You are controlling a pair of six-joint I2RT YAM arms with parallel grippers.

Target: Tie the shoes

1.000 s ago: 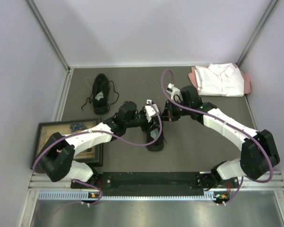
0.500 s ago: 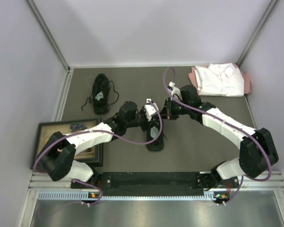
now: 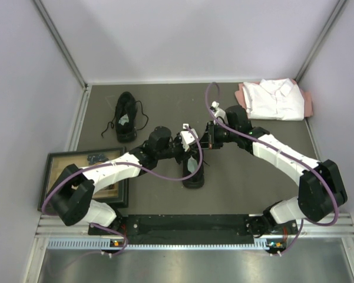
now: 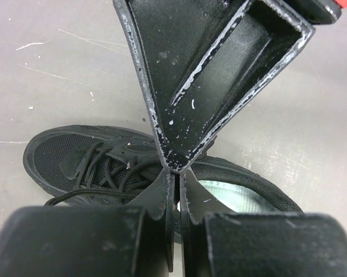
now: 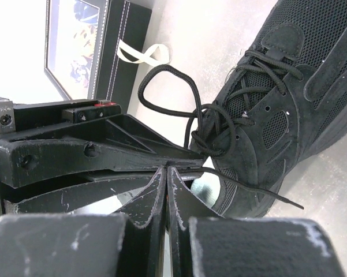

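Note:
The near black shoe (image 3: 193, 170) lies between the arms, with its pale grey insole (image 4: 234, 196) showing. Both grippers hover just above it, tip to tip. My left gripper (image 3: 192, 141) (image 4: 174, 173) is shut, and I see a black lace between its fingers. My right gripper (image 3: 205, 141) (image 5: 166, 168) is shut. A thin black lace's loose end sticks out from its tips across the shoe (image 5: 294, 86). A loose lace loop (image 5: 167, 86) rises from the shoe's lacing. The second black shoe (image 3: 126, 116) lies at the far left with its laces spread.
A folded white shirt (image 3: 274, 99) lies at the back right corner. A dark framed picture (image 3: 85, 171) (image 5: 81, 40) lies at the left near my left arm. Grey walls close in the back and both sides.
My right gripper has barely moved, its tips still beside the left gripper's tips above the shoe. The left arm has barely moved.

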